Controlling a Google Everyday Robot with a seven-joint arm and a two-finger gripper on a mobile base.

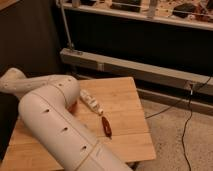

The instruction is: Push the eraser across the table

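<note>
Camera view: end effector and eraser hidden behind white arm (pixel 55 125) over light-wood table (pixel 125 107).

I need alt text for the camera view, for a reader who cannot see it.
A thick white robot arm lies across a light-wood table and hides its left part; the hand is not visible. Beside the arm lie a small white object and a dark red object. No eraser shows.
</note>
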